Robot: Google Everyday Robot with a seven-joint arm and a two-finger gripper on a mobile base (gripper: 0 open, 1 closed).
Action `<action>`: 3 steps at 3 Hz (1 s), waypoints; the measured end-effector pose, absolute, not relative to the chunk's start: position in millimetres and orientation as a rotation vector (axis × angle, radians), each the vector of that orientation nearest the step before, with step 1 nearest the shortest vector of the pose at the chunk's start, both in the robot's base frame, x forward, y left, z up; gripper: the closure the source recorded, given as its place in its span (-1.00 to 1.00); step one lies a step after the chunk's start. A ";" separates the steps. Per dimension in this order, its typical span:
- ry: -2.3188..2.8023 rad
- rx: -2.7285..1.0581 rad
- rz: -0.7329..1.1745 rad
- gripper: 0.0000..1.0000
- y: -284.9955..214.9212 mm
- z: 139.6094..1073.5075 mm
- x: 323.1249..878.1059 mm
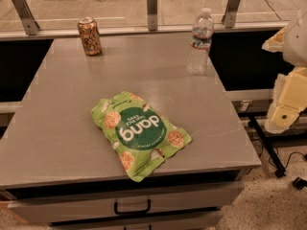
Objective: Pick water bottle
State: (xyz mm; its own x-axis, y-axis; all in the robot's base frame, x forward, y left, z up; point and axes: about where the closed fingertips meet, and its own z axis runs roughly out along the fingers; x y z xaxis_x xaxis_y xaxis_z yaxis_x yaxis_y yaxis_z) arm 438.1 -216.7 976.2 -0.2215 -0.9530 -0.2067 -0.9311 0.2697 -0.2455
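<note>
The water bottle stands upright at the back right of the grey table. It is clear and ribbed, with a white cap and a dark red-and-white label band. My gripper, a cream-coloured assembly, hangs off the table's right side at the frame's right edge. It is well to the right of the bottle, nearer the camera, and apart from it.
A brown-gold drink can stands at the back left of the table. A green snack bag lies flat near the front middle. A glass railing with metal posts runs behind the table. A drawer handle shows below the front edge.
</note>
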 end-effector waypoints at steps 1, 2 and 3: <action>2.229 -1.719 -0.101 -1.00 -216.2 975.4 442.1; 2.200 -1.668 -0.116 -1.00 -212.3 966.1 480.7; 2.147 -1.565 -0.088 -1.00 -207.3 947.9 534.0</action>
